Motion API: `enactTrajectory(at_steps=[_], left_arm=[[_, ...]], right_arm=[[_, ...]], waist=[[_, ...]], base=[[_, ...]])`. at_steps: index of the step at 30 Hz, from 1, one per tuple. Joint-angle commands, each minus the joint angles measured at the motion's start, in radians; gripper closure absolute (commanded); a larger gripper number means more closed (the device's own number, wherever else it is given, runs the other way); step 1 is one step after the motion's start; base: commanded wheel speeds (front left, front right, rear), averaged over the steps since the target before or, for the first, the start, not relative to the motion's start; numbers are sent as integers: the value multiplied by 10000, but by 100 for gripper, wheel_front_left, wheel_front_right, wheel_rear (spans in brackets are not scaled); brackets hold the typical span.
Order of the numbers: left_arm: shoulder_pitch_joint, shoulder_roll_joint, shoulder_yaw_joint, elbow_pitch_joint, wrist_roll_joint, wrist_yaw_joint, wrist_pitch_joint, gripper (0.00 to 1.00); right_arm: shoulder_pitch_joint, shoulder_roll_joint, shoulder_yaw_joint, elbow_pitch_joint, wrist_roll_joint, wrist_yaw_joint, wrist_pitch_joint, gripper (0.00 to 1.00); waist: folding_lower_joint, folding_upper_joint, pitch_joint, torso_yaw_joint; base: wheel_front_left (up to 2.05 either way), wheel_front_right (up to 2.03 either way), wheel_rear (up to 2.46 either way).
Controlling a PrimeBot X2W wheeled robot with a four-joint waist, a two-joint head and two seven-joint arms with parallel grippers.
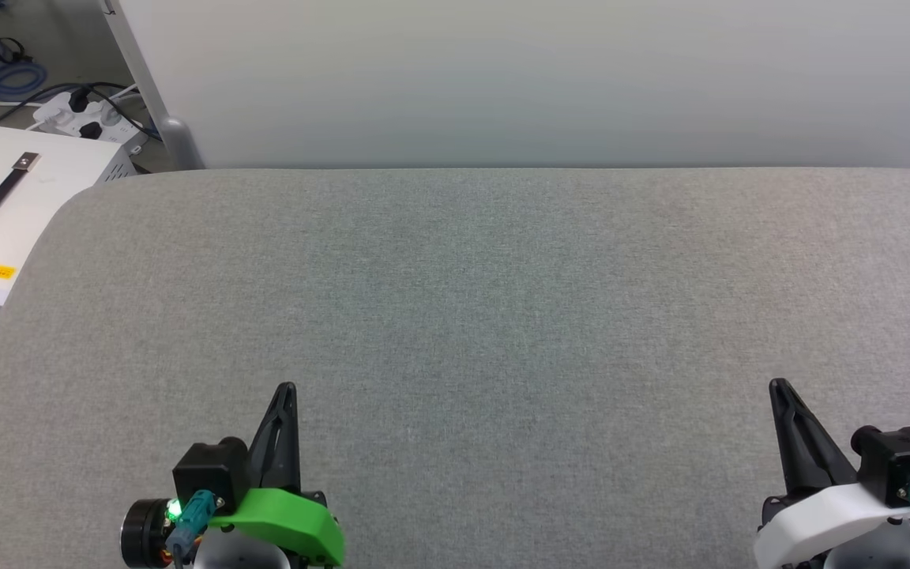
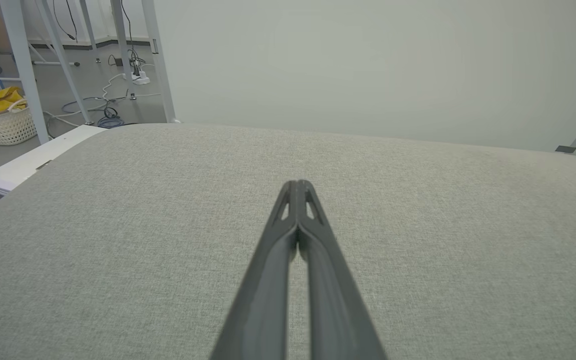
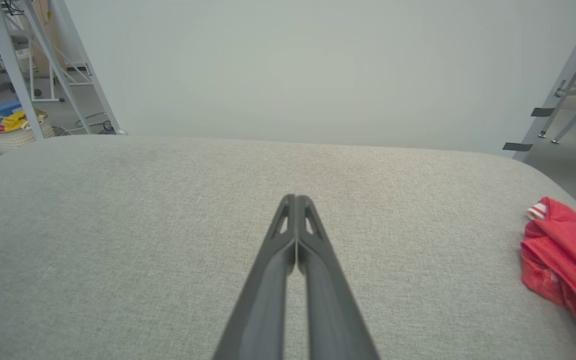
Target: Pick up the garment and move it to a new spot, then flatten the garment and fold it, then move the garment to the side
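My left fingers [image 1: 287,393] are pressed shut on nothing, over the near left of the grey desk [image 1: 455,284]; my right fingers [image 1: 779,391] are shut and empty too, over the near right; the red garment [image 3: 568,250] lies bunched at the desk's right edge, apart from my right fingers, striped trim showing at its far end

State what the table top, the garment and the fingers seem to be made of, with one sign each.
Table top: grey woven fabric, matt; fine heathered weave. Garment: thin red knit cloth, probably synthetic; soft crumpled folds, striped trim. Fingers: dark matt plastic, likely; moulded cut-outs near the tips.
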Motion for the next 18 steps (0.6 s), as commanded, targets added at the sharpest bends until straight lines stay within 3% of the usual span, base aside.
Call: enactTrajectory(at_steps=[1,18], left_arm=[[-50,-50,78,-80,156,-47,57,100],[-79,-132,347,-295,563,-118,439,100]], right_arm=[[-161,15,22,67,-68,-2,19,100],[-372,25,73,310,-265,-4,39,100]], waist=[[0,0,-3,5],[0,0,-48,72]], base=[[0,0,0],[0,0,0]])
